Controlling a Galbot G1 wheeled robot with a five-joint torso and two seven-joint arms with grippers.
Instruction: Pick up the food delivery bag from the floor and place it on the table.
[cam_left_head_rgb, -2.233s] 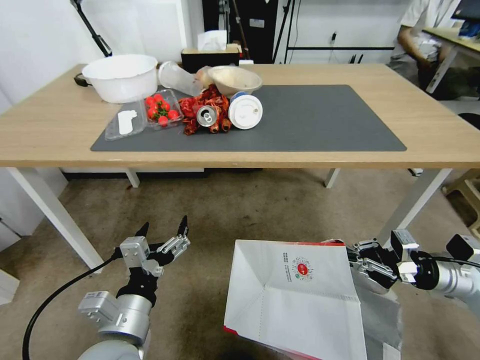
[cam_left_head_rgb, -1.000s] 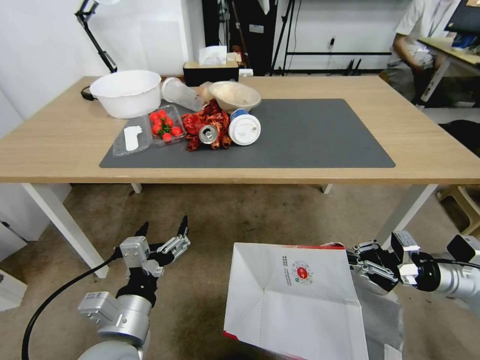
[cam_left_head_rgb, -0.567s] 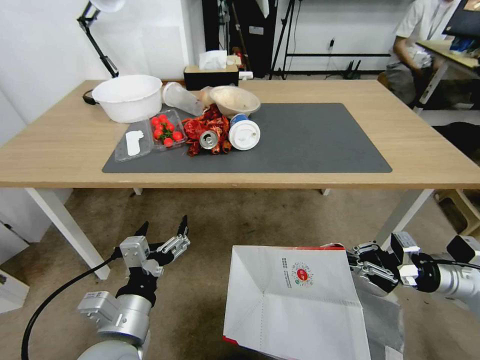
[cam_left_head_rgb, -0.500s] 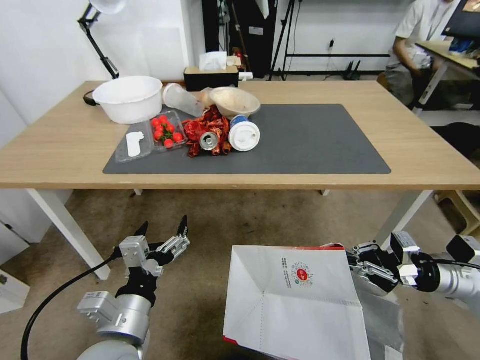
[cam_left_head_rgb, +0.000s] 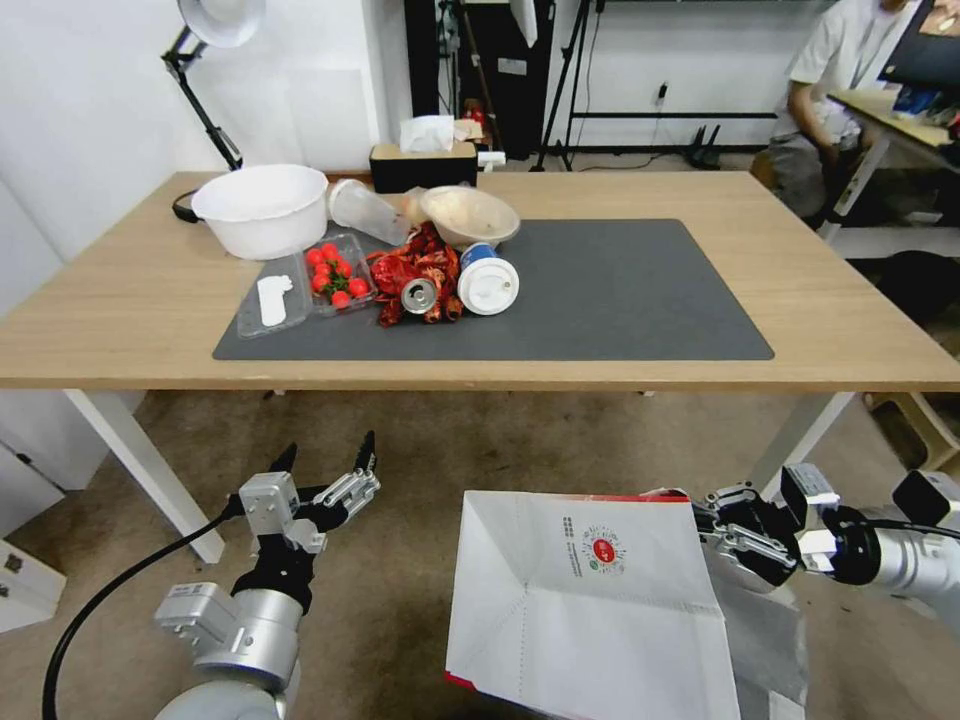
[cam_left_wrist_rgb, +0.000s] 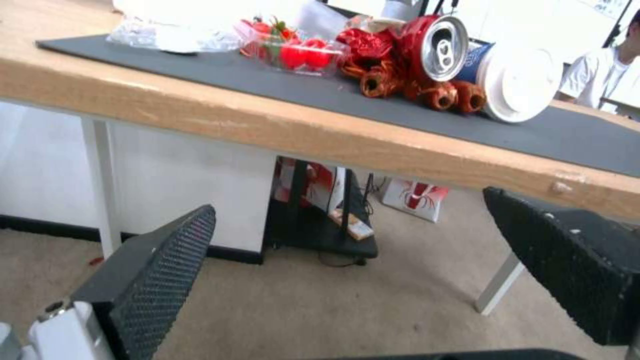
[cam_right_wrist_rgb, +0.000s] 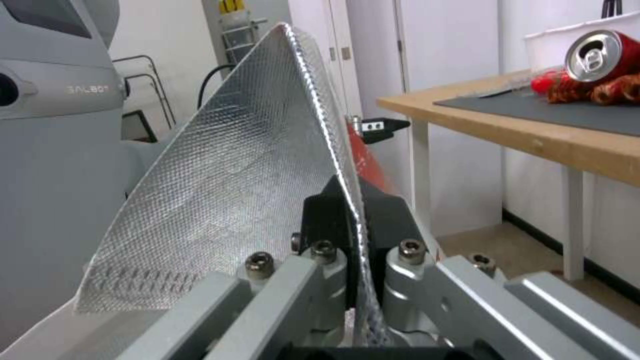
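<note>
The food delivery bag (cam_left_head_rgb: 590, 600) is white with a small round red logo, and its folded bottom faces the head camera. My right gripper (cam_left_head_rgb: 705, 525) is shut on the bag's rim at its right side. In the right wrist view the fingers (cam_right_wrist_rgb: 383, 215) pinch the silver foil lining (cam_right_wrist_rgb: 227, 175). The bag hangs over the floor (cam_left_head_rgb: 450, 450), short of the table (cam_left_head_rgb: 850, 330) and below its top. My left gripper (cam_left_head_rgb: 325, 465) is open and holds nothing, left of the bag; its black pads (cam_left_wrist_rgb: 160, 260) stand wide apart below the table edge (cam_left_wrist_rgb: 267, 130).
The left half of the dark grey mat (cam_left_head_rgb: 620, 290) carries a clear box of red fruit (cam_left_head_rgb: 335, 272), a pile of red crayfish (cam_left_head_rgb: 400, 265), a can (cam_left_head_rgb: 418, 295), a lidded cup (cam_left_head_rgb: 488, 283) and a beige bowl (cam_left_head_rgb: 468, 215). White table legs (cam_left_head_rgb: 140, 465) (cam_left_head_rgb: 800, 440) flank the floor ahead.
The whole head picture has shifted: the table sits lower in it and is seen more from above, so the camera has risen. Both grippers and the bag keep their places in the picture.
</note>
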